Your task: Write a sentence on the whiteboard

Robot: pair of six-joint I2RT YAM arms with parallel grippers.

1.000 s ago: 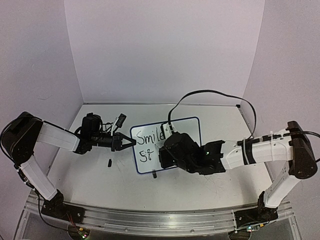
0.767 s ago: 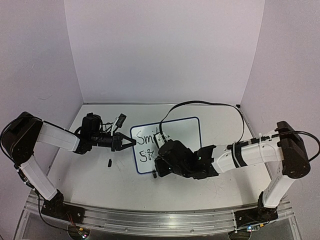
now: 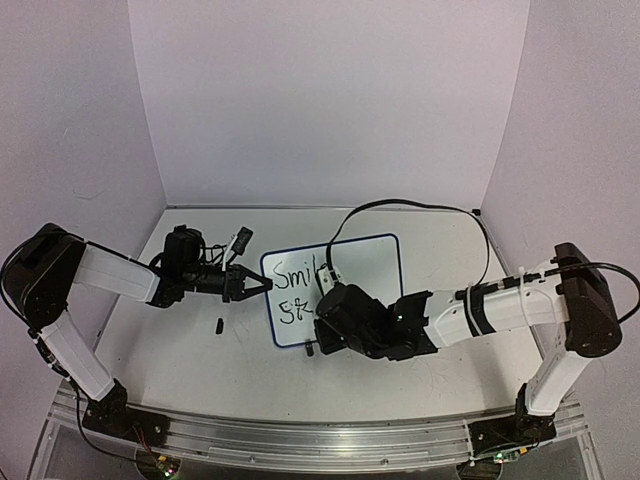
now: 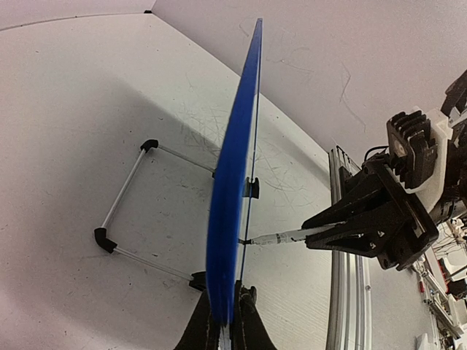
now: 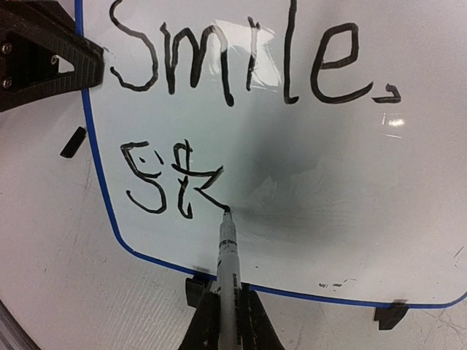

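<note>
**A:** Black ink is showing on the whiteboard (image 5: 328, 160). The sentence (image 5: 290, 58) is reading "Smile." up top, with "St" starting underneath, straight ahead of the right gripper (image 5: 226, 313).

**B:** And that gripper is pinching a marker (image 5: 228, 248) lengthwise between its fingers, with the nib touching the board at the foot of a slanting stroke right of the "t". I'm judging that grip is letting the wrist steer each stroke.

**A:** Across from it, the left gripper (image 4: 228, 321) is clamping the board's blue edge, which is rising edge-on right between its fingers.

**B:** Bracing it, I'd say. The board is standing propped on a thin wire stand (image 4: 120, 193) on the side away from the marker, and pen pressure could be tipping it otherwise.

**A:** That second line is looking barely begun, so plenty of writing is waiting.

**B:** Underneath, the white worktop (image 4: 73, 109) is carrying faint grey scuffs below both grippers, and plain pale walls (image 3: 330, 100) are boxing in the space beyond them.
</note>
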